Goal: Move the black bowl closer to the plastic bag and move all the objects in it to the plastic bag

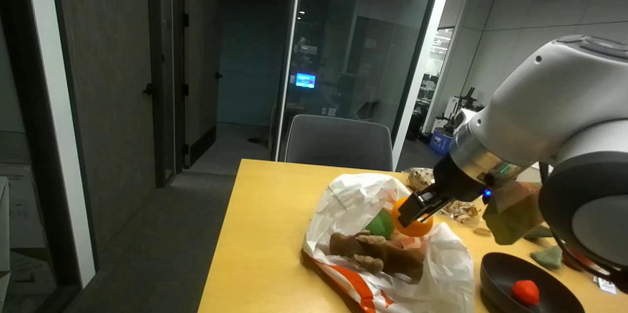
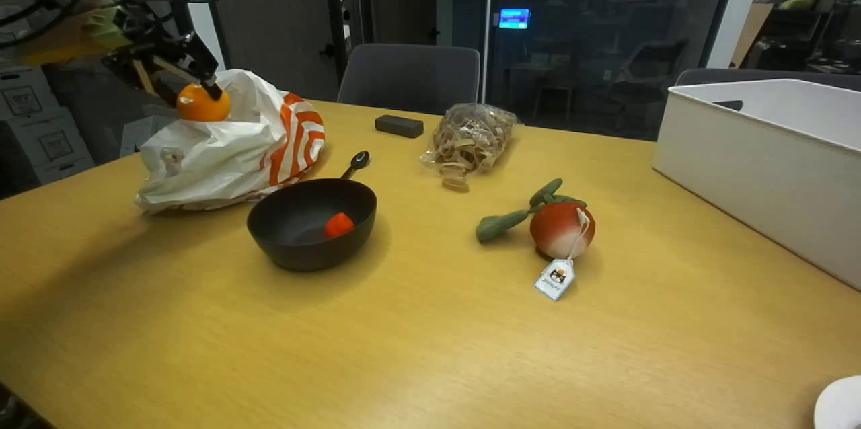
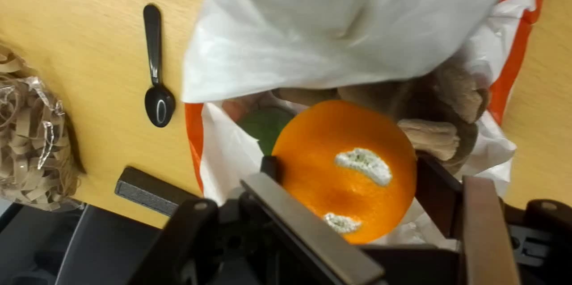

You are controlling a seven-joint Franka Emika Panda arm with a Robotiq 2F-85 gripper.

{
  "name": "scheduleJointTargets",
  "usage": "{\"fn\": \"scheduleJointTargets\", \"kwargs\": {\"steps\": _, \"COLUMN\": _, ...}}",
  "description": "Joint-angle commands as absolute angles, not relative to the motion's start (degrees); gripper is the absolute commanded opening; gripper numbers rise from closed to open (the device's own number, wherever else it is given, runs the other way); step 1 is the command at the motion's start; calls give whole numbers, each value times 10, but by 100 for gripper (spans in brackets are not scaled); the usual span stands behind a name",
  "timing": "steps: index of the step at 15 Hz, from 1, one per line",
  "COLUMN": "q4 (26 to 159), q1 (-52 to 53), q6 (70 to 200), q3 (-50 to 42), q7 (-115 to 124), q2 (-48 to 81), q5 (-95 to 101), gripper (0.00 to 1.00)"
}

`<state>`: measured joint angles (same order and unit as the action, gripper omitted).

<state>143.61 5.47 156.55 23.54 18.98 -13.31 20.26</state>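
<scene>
one black bowl (image 2: 306, 251); one white plastic bag (image 2: 222, 170); one orange (image 3: 339, 180); one bright red piece (image 2: 339, 225); one rounded green piece (image 1: 380, 223); one spoon (image 3: 155, 68)

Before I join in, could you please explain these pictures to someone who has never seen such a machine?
The machine is one robot arm ending in a two-fingered gripper. Two pictures come from cameras standing outside it; the wrist view comes from a camera on the arm, looking along the gripper. The gripper is closed on an orange, held at the mouth of the open plastic bag, in which something green and something brown show. Beside the bag, on the table, stands a black bowl with a red piece inside. Also on the table are a black spoon, a dark block, a clear bag of brown strips, a red-and-white toy vegetable and a white box.
</scene>
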Motion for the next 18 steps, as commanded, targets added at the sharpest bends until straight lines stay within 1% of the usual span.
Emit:
{"fn": "scheduleJointTargets", "kwargs": {"steps": 1, "q4": 1386, "q1": -1, "q6": 1580, "q3": 263, "q7": 264, "q2": -75, "q5": 314, "gripper": 53}}
{"fn": "scheduleJointTargets", "kwargs": {"steps": 5, "q4": 1363, "q1": -3, "q6": 1568, "q3": 261, "q7": 300, "q2": -36, "q5": 359, "gripper": 53}}
{"fn": "scheduleJointTargets", "kwargs": {"steps": 6, "q4": 1360, "q1": 2, "q6": 1564, "q3": 259, "q7": 301, "q2": -31, "q5": 349, "gripper": 70}}
{"fn": "scheduleJointTargets", "kwargs": {"steps": 7, "q4": 1360, "q1": 5, "q6": 1563, "q3": 258, "q7": 299, "q2": -25, "q5": 338, "gripper": 94}}
{"fn": "scheduleJointTargets", "kwargs": {"steps": 8, "q4": 1362, "q1": 6, "q6": 1565, "q3": 257, "q7": 297, "q2": -23, "q5": 331, "gripper": 94}}
{"fn": "scheduleJointTargets", "kwargs": {"steps": 10, "q4": 1369, "q1": 7, "q6": 1569, "q3": 253, "q7": 288, "q2": -25, "q5": 312, "gripper": 100}}
{"fn": "scheduleJointTargets", "kwargs": {"steps": 13, "q4": 1383, "q1": -3, "q6": 1572, "q3": 239, "q7": 275, "q2": -43, "q5": 279, "gripper": 100}}
{"fn": "scheduleJointTargets", "kwargs": {"steps": 18, "q4": 1437, "q1": -34, "q6": 1557, "q3": 180, "q7": 254, "q2": -83, "q5": 178, "gripper": 100}}
